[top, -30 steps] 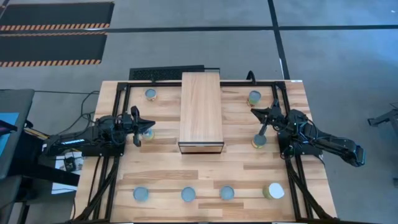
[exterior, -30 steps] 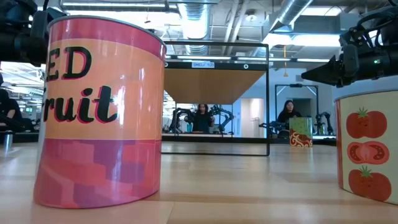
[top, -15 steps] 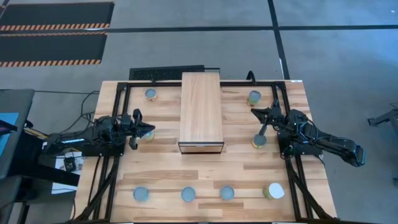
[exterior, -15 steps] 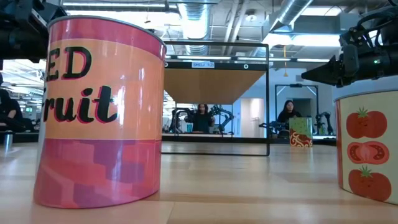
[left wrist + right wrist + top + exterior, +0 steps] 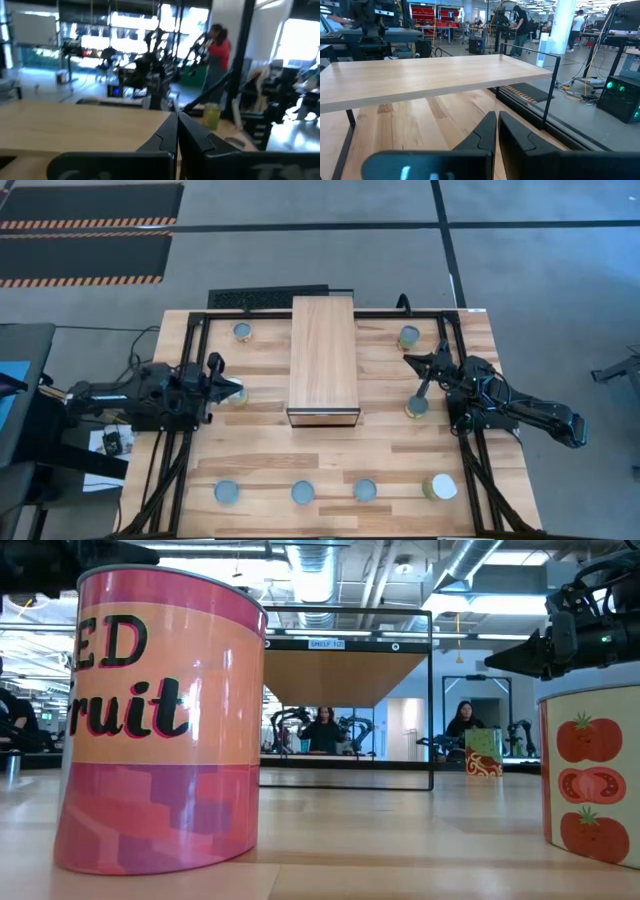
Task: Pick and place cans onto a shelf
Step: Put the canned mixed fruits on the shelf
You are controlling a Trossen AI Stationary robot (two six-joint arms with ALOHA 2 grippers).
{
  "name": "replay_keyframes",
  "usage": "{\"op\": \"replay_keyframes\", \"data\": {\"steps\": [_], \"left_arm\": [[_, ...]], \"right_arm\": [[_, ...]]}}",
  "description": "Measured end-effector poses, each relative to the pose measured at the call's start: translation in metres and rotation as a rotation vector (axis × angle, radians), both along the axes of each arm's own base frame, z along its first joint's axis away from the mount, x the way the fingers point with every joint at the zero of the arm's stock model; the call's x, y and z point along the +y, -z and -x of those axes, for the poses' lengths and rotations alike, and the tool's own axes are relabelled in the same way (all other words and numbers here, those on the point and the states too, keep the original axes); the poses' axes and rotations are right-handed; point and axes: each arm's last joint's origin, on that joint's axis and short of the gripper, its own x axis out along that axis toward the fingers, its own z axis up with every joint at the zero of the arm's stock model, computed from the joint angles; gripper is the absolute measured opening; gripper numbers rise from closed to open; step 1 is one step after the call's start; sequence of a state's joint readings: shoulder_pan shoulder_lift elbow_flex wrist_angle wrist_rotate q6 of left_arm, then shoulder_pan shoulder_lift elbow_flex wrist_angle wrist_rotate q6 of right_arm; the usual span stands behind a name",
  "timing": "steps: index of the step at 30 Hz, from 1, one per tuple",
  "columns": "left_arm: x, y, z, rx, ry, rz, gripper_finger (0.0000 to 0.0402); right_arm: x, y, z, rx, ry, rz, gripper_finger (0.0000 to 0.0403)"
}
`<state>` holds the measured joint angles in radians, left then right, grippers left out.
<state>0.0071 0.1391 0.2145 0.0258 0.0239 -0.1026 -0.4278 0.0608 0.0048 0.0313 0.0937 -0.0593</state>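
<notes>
The shelf [image 5: 323,360], a long light-wood box, stands in the middle of the table. Several cans stand on the tabletop: two at the far side [image 5: 243,332] [image 5: 409,337], a row along the near edge [image 5: 302,493] ending in a white-topped one [image 5: 440,487], and one [image 5: 416,407] right of the shelf. My left gripper [image 5: 236,389] [image 5: 177,120] is shut and empty, raised left of the shelf, partly covering a yellow-green can [image 5: 241,396]. My right gripper [image 5: 408,359] [image 5: 497,120] is slightly open and empty, right of the shelf, pointing at it.
A black metal frame [image 5: 200,320] runs round the table's far side and down both sides under the arms. In the low view, a pink-and-orange can [image 5: 160,720] and a tomato-label can [image 5: 590,780] stand close to the camera. People stand in the room beyond.
My left gripper has risen and drawn back a little toward the table's left edge, its arm swinging square to the shelf; it stays shut. The can beside it has stayed on the table.
</notes>
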Motion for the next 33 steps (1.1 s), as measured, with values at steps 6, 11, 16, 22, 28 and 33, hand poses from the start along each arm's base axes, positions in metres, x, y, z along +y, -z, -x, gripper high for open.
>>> {"op": "replay_keyframes", "data": {"steps": [6, 11, 16, 22, 28, 33], "left_arm": [[-0.005, -0.019, -0.017, 0.209, -0.012, -0.018, 0.0], [-0.019, -0.033, -0.031, 0.27, 0.059, -0.069, 0.0], [-0.038, -0.038, -0.043, 0.318, 0.089, -0.158, 0.0], [-0.068, -0.044, -0.062, 0.387, 0.193, -0.222, 0.0], [-0.112, -0.052, -0.086, 0.461, 0.334, -0.342, 0.0], [-0.148, -0.052, -0.114, 0.519, 0.39, -0.403, 0.0]], "right_arm": [[0.0, 0.0, 0.0, -0.002, 0.0, 0.001, 0.0043], [0.0, 0.0, 0.0, -0.003, 0.0, 0.001, 0.0043], [0.0, 0.0, 0.0, -0.003, 0.0, 0.001, 0.0043], [0.0, 0.0, 0.0, -0.004, 0.0, 0.002, 0.0043], [0.0, -0.001, 0.0, -0.005, 0.0, 0.002, 0.0043], [0.0, -0.001, 0.0, -0.005, 0.0, 0.002, 0.0043]]}}
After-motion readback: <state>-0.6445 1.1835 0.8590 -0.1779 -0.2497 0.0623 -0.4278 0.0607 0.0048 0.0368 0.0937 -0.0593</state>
